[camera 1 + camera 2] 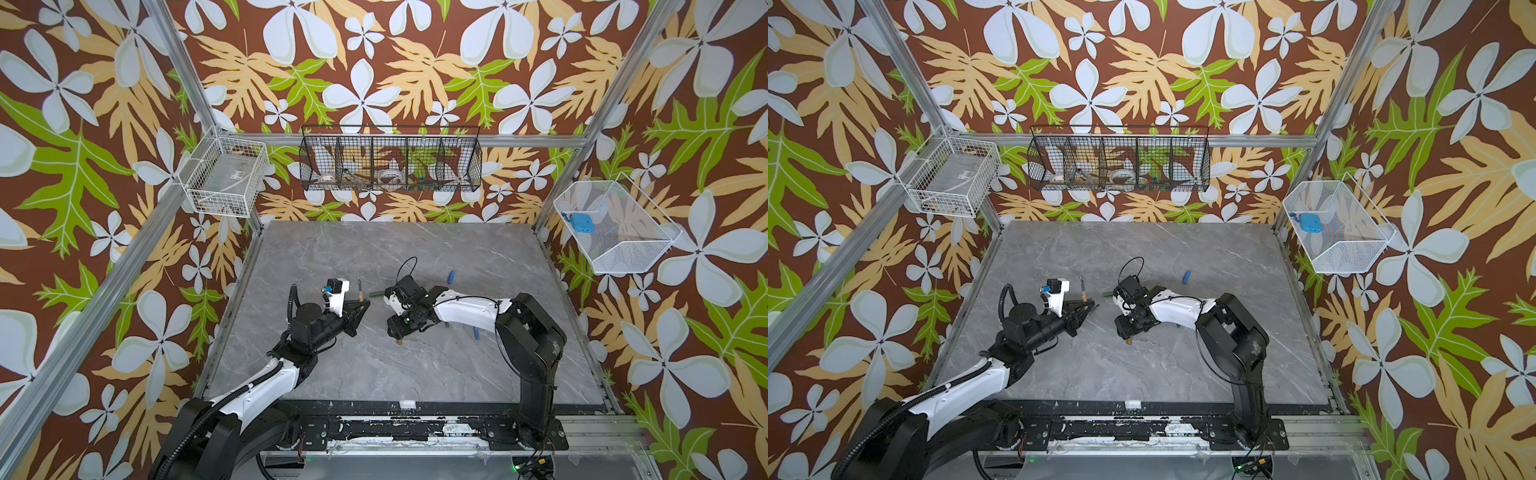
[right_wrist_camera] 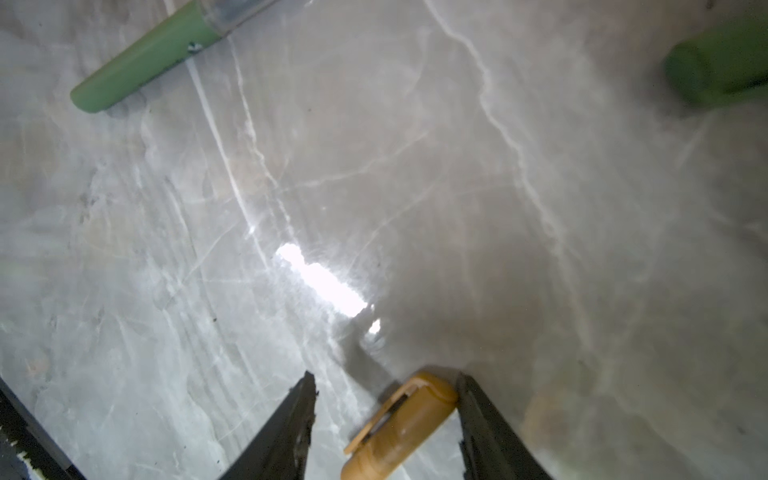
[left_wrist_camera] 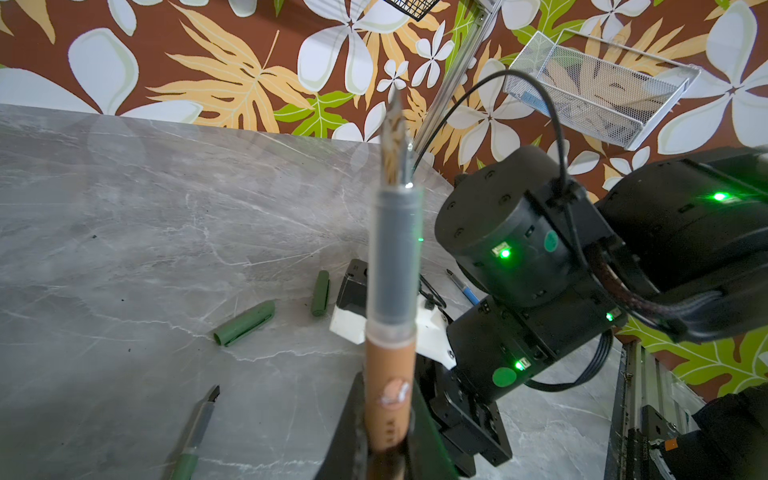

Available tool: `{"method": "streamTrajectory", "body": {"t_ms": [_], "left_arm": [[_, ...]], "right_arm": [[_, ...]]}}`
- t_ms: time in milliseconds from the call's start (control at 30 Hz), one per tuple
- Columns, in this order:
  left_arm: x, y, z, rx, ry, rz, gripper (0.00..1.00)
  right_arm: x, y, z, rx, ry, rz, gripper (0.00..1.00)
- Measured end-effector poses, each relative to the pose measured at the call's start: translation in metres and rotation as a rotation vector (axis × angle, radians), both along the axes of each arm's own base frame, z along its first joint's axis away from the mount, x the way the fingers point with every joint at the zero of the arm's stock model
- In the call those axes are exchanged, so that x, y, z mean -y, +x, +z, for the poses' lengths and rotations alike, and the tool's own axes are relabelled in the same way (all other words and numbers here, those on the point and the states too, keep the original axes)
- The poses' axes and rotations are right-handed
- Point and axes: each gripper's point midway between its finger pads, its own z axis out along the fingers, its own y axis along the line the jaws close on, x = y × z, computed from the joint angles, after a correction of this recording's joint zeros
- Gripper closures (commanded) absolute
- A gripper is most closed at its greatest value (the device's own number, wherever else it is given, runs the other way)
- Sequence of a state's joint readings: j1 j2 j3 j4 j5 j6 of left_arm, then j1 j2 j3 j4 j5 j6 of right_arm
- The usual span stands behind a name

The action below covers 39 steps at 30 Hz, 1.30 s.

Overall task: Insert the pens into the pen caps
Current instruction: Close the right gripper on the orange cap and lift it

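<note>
Orange-brown plastic pen (image 3: 390,365): clamped in left gripper (image 3: 386,440). Right gripper (image 2: 384,376) gapes around stubby orange-brown cap (image 2: 403,424) (one side touching); centre it.

Green caps (image 3: 245,323) mid tbl (image 1: 374,374); front free

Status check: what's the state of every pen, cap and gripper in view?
left gripper, shut on the orange pen
orange pen, uncapped, roughly upright
right gripper, open around the orange cap
orange cap, off its pen, against one finger
green caps, empty, lying flat
green pen, uncapped, lying flat
blue pen, uncapped, lying flat
blue cap, empty, lying apart
</note>
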State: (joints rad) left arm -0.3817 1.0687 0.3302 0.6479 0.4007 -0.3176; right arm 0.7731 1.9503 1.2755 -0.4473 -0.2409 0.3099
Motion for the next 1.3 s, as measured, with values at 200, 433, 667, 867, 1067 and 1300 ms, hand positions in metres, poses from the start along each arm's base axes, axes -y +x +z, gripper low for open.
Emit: {"method": "streamTrajectory", "body": {"t_ms": [200, 433, 667, 867, 1067, 1300], "left_arm": [[0.0, 0.0, 0.0, -0.001, 0.0, -0.001, 1.0], [0.0, 0.0, 0.0, 0.001, -0.001, -0.001, 1.0], [0.0, 0.0, 0.0, 0.001, -0.001, -0.002, 1.0], [0.001, -0.001, 0.001, 0.003, -0.003, -0.005, 1.0], [0.001, -0.001, 0.002, 0.004, -0.004, -0.009, 1.0], [0.002, -0.002, 0.003, 0.006, -0.005, -0.013, 1.0]], "right_arm": [[0.007, -0.003, 0.004, -0.023, -0.044, -0.006, 0.44], [0.016, -0.002, 0.003, -0.044, -0.125, -0.016, 0.47], [0.015, -0.015, -0.004, -0.091, -0.165, -0.023, 0.48], [0.007, -0.018, -0.007, -0.102, -0.171, -0.035, 0.52], [0.008, -0.016, -0.011, -0.1, -0.193, -0.064, 0.64], [0.011, -0.017, -0.017, -0.081, -0.244, -0.067, 0.77]]}}
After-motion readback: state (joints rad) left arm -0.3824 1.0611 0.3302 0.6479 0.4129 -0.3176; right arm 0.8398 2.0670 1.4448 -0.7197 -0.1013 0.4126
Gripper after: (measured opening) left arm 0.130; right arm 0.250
